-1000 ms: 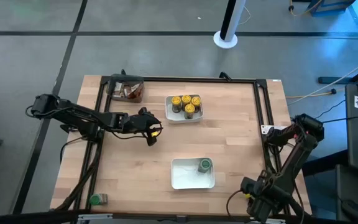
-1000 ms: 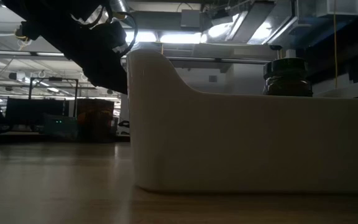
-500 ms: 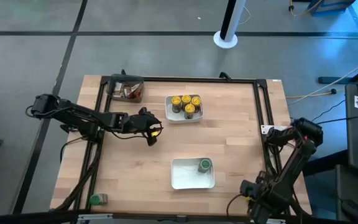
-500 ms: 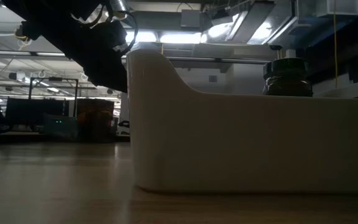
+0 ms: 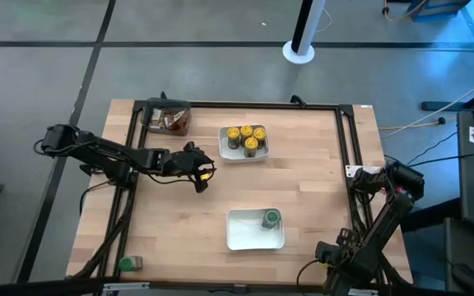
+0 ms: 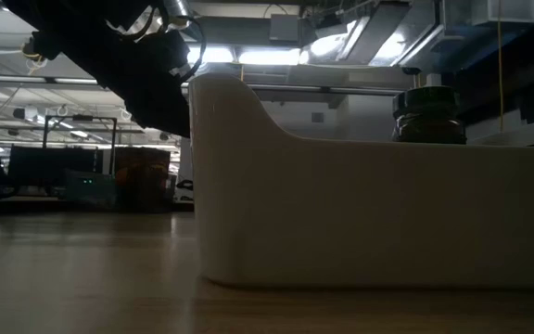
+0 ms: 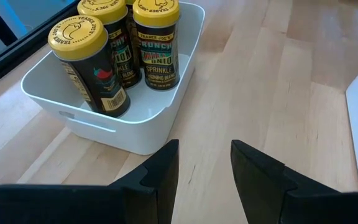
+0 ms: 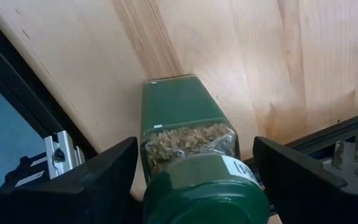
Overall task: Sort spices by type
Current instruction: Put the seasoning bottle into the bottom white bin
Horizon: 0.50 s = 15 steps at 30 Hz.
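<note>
Pale butcher-block wood forms the table (image 5: 303, 181), bordered by a dark metal frame. Taking the white tray (image 5: 243, 153) as landmark: it is a smooth rounded-corner rectangle holding four yellow-lidded jars (image 5: 246, 139), glossy dark cylinders with printed labels. Just beside its near-left corner hovers the left gripper (image 7: 204, 168), fingers slightly parted with nothing between them, bare planks lying open ahead. Toward the far-left corner from the tray stands a dark square bin (image 5: 169, 119) holding crinkled brown-orange packets (image 5: 174, 123). Well toward the near side lies a second white tray (image 5: 253, 230) with one green-lidded jar (image 5: 271, 218) (its dark top rises above the tray wall in the low view). Another green-lidded jar (image 5: 127, 264) sits at the table's near-left edge. At the table's right edge, the right gripper (image 8: 194, 180) clamps a green-lidded jar (image 8: 191, 149), square-shouldered glass showing flaky contents.
</note>
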{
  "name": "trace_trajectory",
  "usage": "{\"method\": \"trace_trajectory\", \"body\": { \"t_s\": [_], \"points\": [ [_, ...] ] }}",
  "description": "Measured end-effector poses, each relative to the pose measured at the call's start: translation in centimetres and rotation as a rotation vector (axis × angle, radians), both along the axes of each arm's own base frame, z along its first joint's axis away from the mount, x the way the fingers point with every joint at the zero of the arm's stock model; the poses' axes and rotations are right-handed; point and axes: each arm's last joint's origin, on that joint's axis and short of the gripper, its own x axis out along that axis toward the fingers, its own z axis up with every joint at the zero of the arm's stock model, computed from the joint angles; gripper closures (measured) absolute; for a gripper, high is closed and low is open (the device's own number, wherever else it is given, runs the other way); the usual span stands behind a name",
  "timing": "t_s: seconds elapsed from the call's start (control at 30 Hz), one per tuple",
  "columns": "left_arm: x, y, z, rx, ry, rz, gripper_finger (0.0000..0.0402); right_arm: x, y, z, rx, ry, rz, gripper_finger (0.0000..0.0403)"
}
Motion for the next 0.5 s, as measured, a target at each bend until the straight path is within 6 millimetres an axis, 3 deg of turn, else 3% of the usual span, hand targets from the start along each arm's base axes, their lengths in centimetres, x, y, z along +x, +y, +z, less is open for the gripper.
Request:
{"method": "trace_trajectory", "body": {
  "t_s": [0.2, 0.5],
  "points": [
    [0.02, 0.0, 0.02, 0.0, -0.003, 0.0, 0.0265, 0.01, -0.05, 0.0, -0.006, -0.004, 0.01, 0.0095],
    [0.01, 0.0, 0.02, 0.003, -0.001, -0.002, 0.0265, 0.0, -0.07, 0.0, -0.001, -0.002, 0.041, 0.0191]
  ]
}}
